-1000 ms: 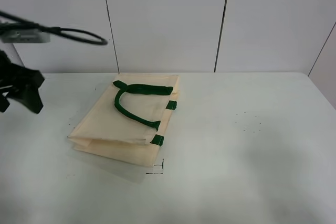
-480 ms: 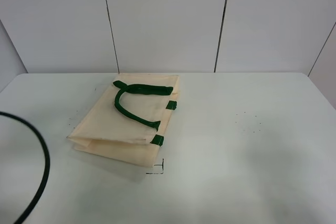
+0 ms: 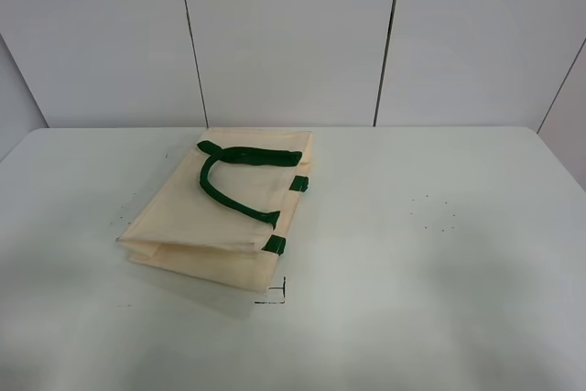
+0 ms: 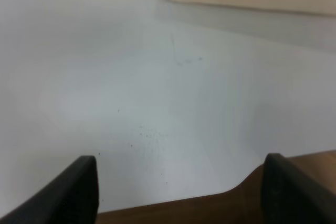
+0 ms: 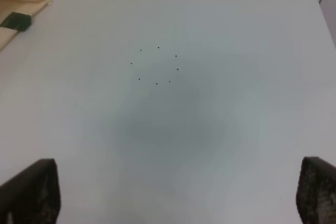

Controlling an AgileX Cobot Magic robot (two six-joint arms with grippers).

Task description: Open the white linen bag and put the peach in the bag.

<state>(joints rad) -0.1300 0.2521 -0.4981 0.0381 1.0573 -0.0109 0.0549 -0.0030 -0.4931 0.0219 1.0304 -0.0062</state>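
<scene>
1. Cream fabric was what you had to work with: the white linen bag (image 3: 222, 211) lay flat and folded on the table (image 3: 439, 254), its mouth not opened.
2. Your landmark was that bag. Its dark green handle (image 3: 240, 174) looped across its upper face, and two small green tabs (image 3: 274, 244) sat on its edge toward the table's middle.
3. You had a small black corner mark (image 3: 276, 295) on the table just beside the bag's near corner.
4. A ring of tiny dark dots (image 5: 156, 65) sat on the table well apart from the bag, on the side of the green tabs.
5. Your left gripper (image 4: 178, 192) had its fingers spread wide with nothing between them, over the table's edge, well apart from the bag.
6. Your right gripper (image 5: 178, 195) was likewise wide open and empty, hanging above bare table near the dots.
7. You could not see the peach in any view.
</scene>
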